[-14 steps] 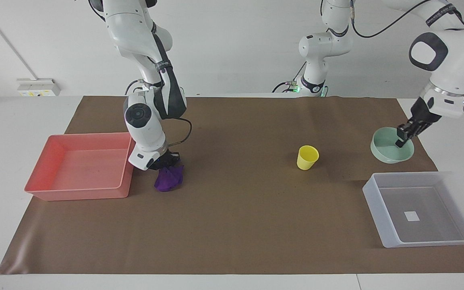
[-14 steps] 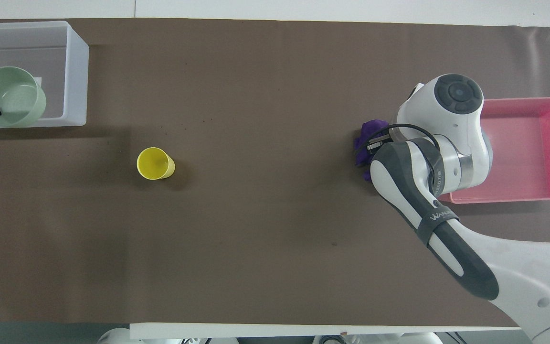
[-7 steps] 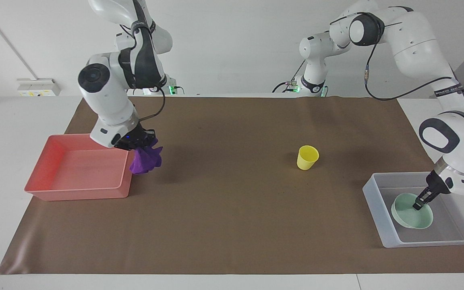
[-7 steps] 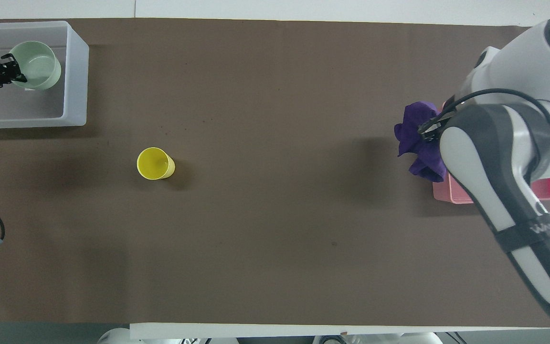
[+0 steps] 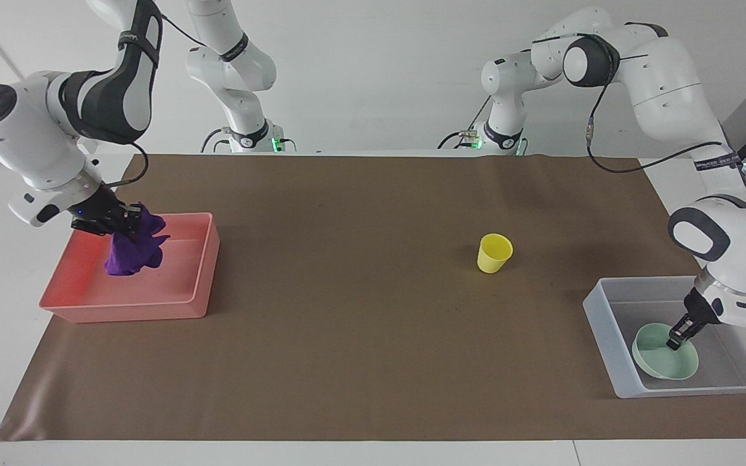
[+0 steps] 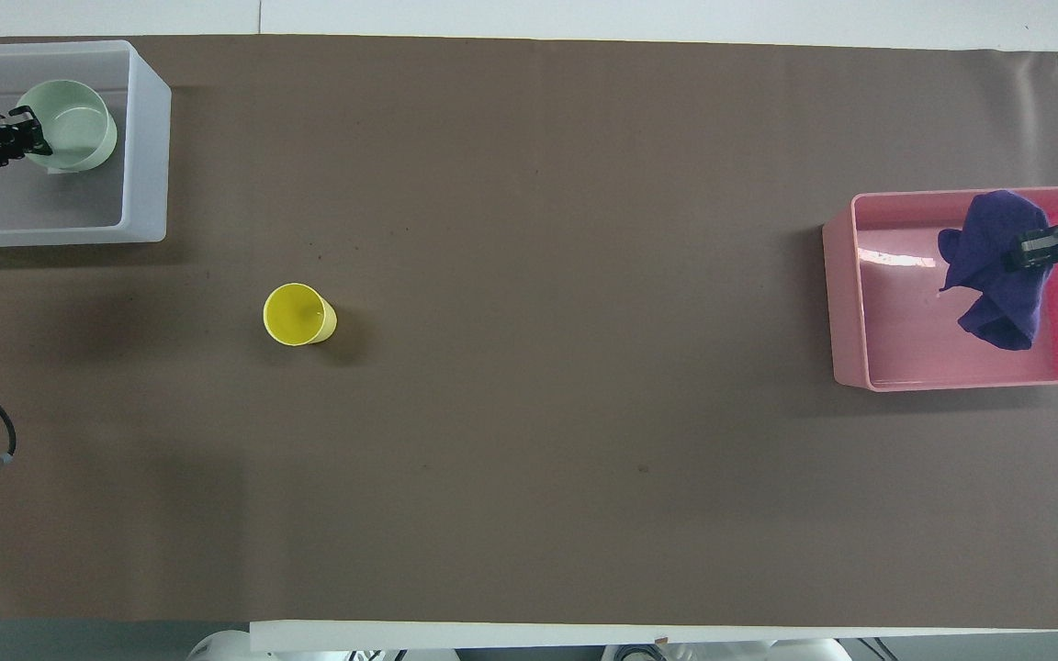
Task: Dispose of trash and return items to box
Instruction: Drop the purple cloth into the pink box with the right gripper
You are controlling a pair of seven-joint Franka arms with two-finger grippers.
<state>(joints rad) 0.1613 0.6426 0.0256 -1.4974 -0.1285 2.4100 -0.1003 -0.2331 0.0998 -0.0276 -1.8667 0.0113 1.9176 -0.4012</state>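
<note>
Hanging long-axis-down from the right hand: purple cloth wad, upper end bunched at the fingertips, lower folds drooping loose toward the floor of the pink tray. Deep violet, soft, irregular creases, wider at the top than at the tail. Right hand pinching the wad at its upper edge, fingertips pressed together on the fabric, held over the tray toward the right arm's end of the bench. Cannot tell whether the wad's tail touches the tray floor. Nothing else in the tray under that hand.

Lying mouth-up below the left hand: mint-green bowl, round, shallow, pale and smooth, no long axis to speak of. Inside the translucent box, in the part of it farther from the robots. Left hand down inside the box, fingertips at the bowl's rim, one inside and one outside, closed on it or nearly so; cannot tell whether the grip has loosened. Bowl the only thing seen in the box.

Well apart from both hands, on the brown mat between tray and box, closer to the left hand's end: yellow cup, upright, mouth up, tapering to a narrower base, plain glossy plastic, empty.
</note>
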